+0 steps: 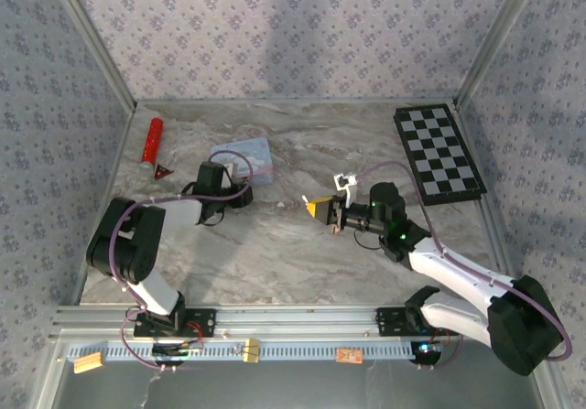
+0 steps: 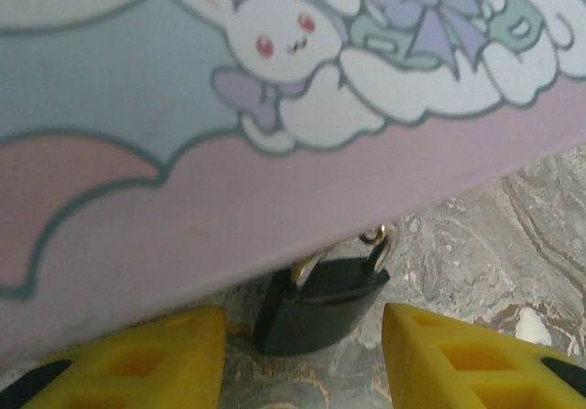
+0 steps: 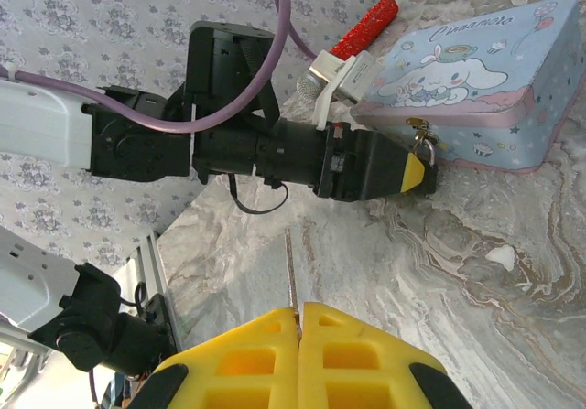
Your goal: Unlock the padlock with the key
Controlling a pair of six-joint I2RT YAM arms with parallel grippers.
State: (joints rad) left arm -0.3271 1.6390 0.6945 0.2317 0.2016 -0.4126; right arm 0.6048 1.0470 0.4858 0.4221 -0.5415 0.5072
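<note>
Against the near long side of the light-blue cartoon tin (image 3: 476,89) sits the padlock (image 2: 320,304), its dark body tilted and its silvery shackle reaching up to the tin's lower edge. The left fingers (image 2: 458,363) are pushed in close to that same side of the tin and stand moderately apart, one yellow tip on either side of the padlock's body. A strip of bare marbled table (image 2: 513,244) shows between each tip and the lock, so they grip nothing. To the right of the tin and well apart from it, the right fingers (image 3: 316,349) are pressed flat together on the key (image 3: 289,272). The key is seen edge-on as a thin sliver of metal sticking out from between the tips and pointing toward the left arm's wrist. A red stick-like object (image 1: 152,142) lies on the table to the left of the tin. A black-and-white checkerboard (image 1: 438,153) lies far to the tin's right.
</note>
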